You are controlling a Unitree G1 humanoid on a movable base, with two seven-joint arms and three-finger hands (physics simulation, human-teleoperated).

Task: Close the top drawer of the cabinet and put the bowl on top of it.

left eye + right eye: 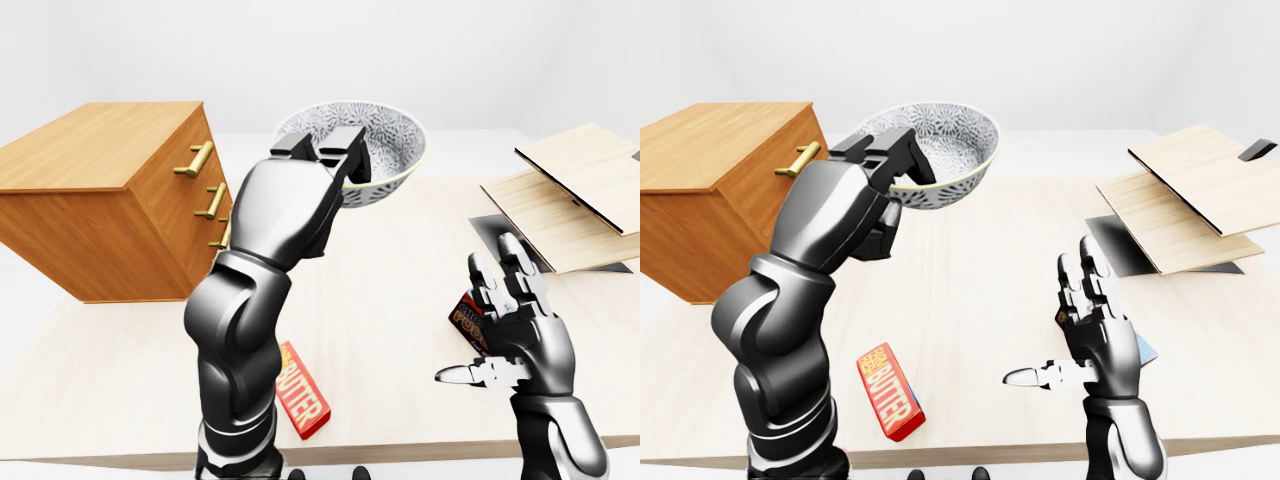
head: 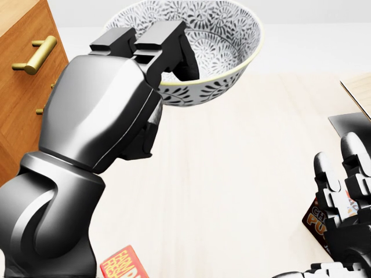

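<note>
Where the bowl [image 2: 220,35] hangs: aloft, clear of the worktop [image 1: 400,260], just right of the cabinet [image 1: 100,200] in the left-eye view.
Left hand [image 2: 104,110]: pinching the bowl's rim, fingers [image 2: 165,37] hooked inside.
Right hand [image 1: 515,330]: spread wide, holding nothing, low right.

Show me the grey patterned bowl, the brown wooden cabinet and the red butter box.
grey patterned bowl [image 2: 214,29], head view, on its inner wall.
brown wooden cabinet [image 1: 100,145], left-eye view, on its flat top.
red butter box [image 1: 890,392], right-eye view, on its printed face.
</note>
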